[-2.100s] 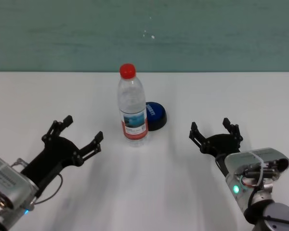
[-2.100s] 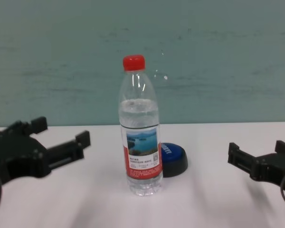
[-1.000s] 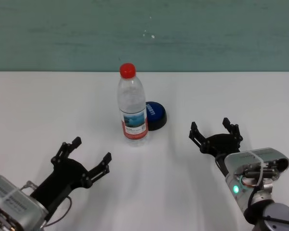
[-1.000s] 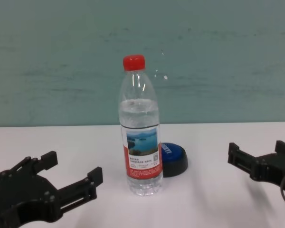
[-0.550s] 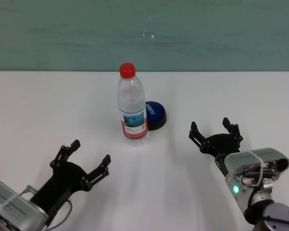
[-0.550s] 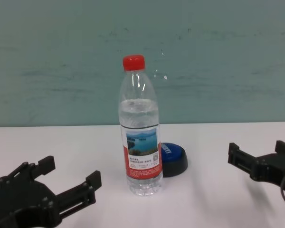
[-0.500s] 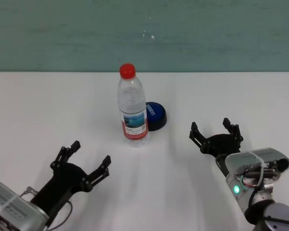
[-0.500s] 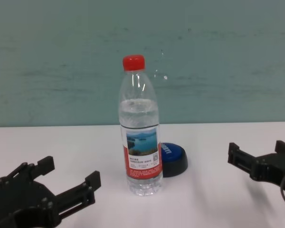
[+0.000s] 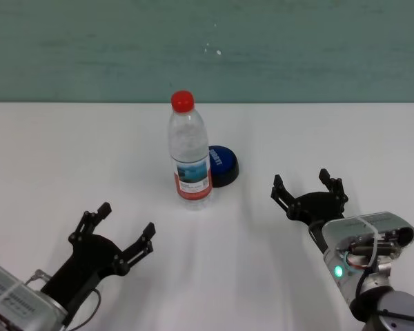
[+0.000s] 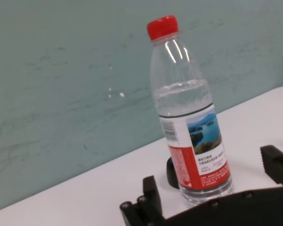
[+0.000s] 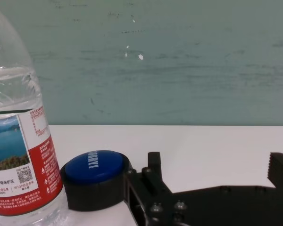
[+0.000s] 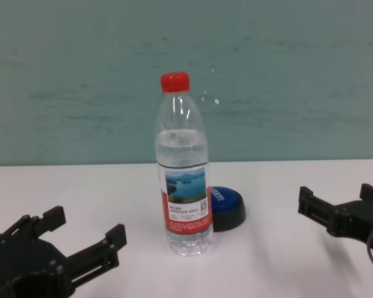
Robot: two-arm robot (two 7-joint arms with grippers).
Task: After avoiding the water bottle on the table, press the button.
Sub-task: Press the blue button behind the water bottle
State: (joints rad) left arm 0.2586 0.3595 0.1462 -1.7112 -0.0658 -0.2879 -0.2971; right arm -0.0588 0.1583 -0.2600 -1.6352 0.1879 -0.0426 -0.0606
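The water bottle (image 9: 190,155) stands upright near the middle of the white table (image 9: 69,138), with its red cap on. The blue button (image 9: 223,164) sits just behind it to the right, close to it; I cannot tell whether they touch. My left gripper (image 9: 126,219) is open and empty, low over the table, in front of the bottle and to its left. My right gripper (image 9: 301,181) is open and empty, to the right of the button and nearer to me. The right wrist view shows the button (image 11: 94,167) beside the bottle (image 11: 16,141).
A teal wall (image 9: 317,48) rises behind the table's far edge. Bare tabletop (image 9: 262,158) lies between the right gripper and the button. Bare tabletop also lies left of the bottle.
My left gripper has drawn back from beside the bottle toward the table's near edge and shifted slightly down. The right arm, bottle and button have not moved.
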